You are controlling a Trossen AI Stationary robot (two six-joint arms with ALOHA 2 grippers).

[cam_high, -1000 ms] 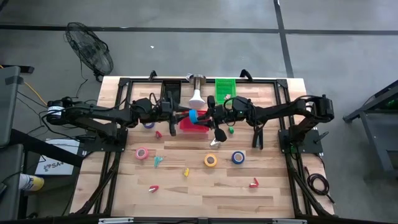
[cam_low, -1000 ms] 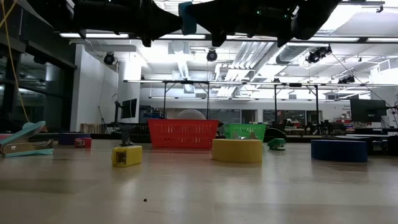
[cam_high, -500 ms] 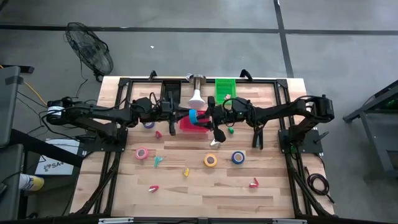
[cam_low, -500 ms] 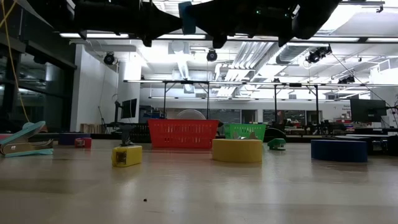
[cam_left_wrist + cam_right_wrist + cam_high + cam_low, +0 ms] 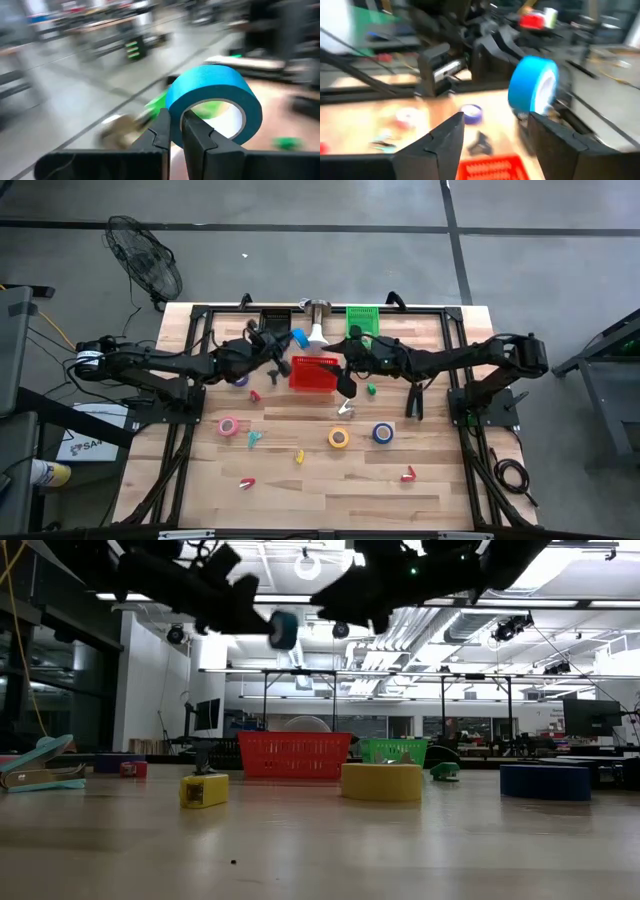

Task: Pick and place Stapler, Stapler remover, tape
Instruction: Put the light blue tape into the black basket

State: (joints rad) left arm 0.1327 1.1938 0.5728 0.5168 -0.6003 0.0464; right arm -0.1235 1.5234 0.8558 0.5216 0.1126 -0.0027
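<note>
The left tool point(image 5: 175, 131) grips a blue tape roll point(image 5: 215, 97), its two dark fingers point(image 5: 161, 131) pinched over the roll's wall, one inside the hollow and one outside; no writing can be read on the roll. Seen from above, this roll point(image 5: 299, 338) hangs in the air just beyond the far left corner of the red basket point(image 5: 312, 374), and from tabletop height it point(image 5: 283, 629) shows high above that basket point(image 5: 295, 753). The right tool point(image 5: 492, 130) stands open and empty, fingers spread wide, over the basket's right end. Taking the red basket as the landmark: the green basket point(image 5: 362, 321) sits beyond it to the right; a purple tape roll point(image 5: 239, 379) lies left of it on the tabletop point(image 5: 330, 480); nearer than it lie a pink tape roll point(image 5: 229, 426), a yellow tape roll point(image 5: 339, 438) and a dark blue tape roll point(image 5: 383, 433). No brand or label is legible on any of these things.
</note>
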